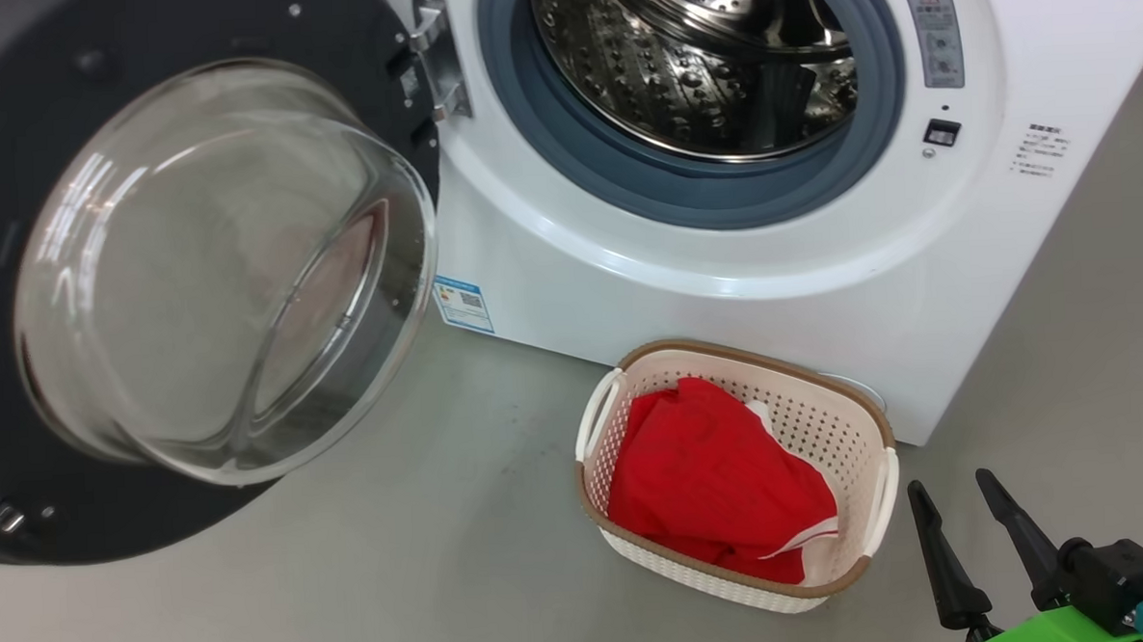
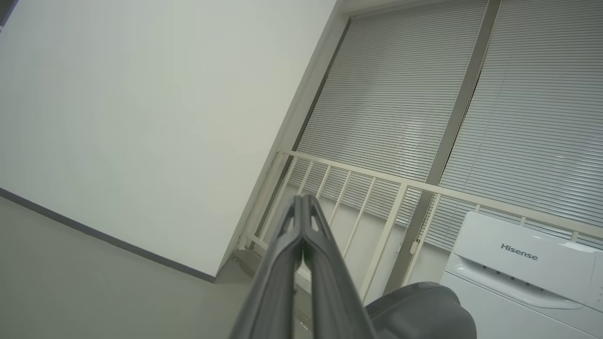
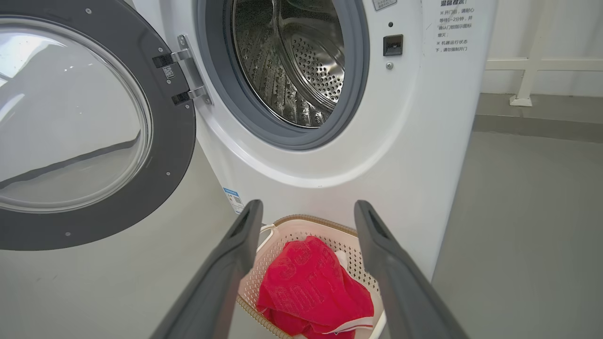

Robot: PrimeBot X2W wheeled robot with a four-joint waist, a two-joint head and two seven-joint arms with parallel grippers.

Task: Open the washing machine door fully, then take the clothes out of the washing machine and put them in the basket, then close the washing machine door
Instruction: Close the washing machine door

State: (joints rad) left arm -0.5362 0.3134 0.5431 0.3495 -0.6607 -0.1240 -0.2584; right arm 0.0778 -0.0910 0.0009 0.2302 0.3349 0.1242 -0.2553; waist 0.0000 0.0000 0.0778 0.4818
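The washing machine door (image 1: 193, 280) (image 3: 75, 122) stands swung wide open to the left of the washing machine (image 1: 723, 247) (image 3: 330, 155). Its steel drum (image 1: 695, 55) (image 3: 292, 61) shows bare metal, with no fabric in sight. The red clothes (image 1: 713, 479) (image 3: 306, 287) lie bunched in the cream basket (image 1: 826, 416) (image 3: 325, 230) on the floor before the machine. My right gripper (image 1: 952, 493) (image 3: 306, 207) is open, to the right of and nearer than the basket, holding nothing. My left gripper (image 2: 301, 200) is shut on nothing, pointing at a railing and wall away from the machine.
Grey floor (image 1: 399, 560) spreads around the basket and under the open door. In the left wrist view a white railing (image 2: 377, 188) and window blinds (image 2: 424, 94) stand beyond the white washing machine marked Hisense.
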